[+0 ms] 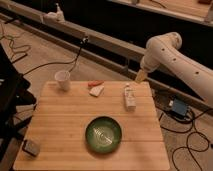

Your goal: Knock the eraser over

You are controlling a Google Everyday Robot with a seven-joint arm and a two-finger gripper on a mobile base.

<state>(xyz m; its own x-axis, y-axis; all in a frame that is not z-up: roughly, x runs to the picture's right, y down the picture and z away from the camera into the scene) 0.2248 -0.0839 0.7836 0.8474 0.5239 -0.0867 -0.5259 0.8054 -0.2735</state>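
Observation:
The eraser (31,146) is a small dark grey block lying flat near the front left corner of the wooden table (65,125). My gripper (141,76) hangs at the end of the white arm (172,55) above the table's back right edge, far from the eraser, just behind the white bottle-like object (129,96).
A green bowl (103,134) sits at the middle front. A white cup (63,80) stands at the back left. A pale wedge (97,90) and a small red piece (95,83) lie at the back middle. Cables and a blue box (178,108) lie on the floor.

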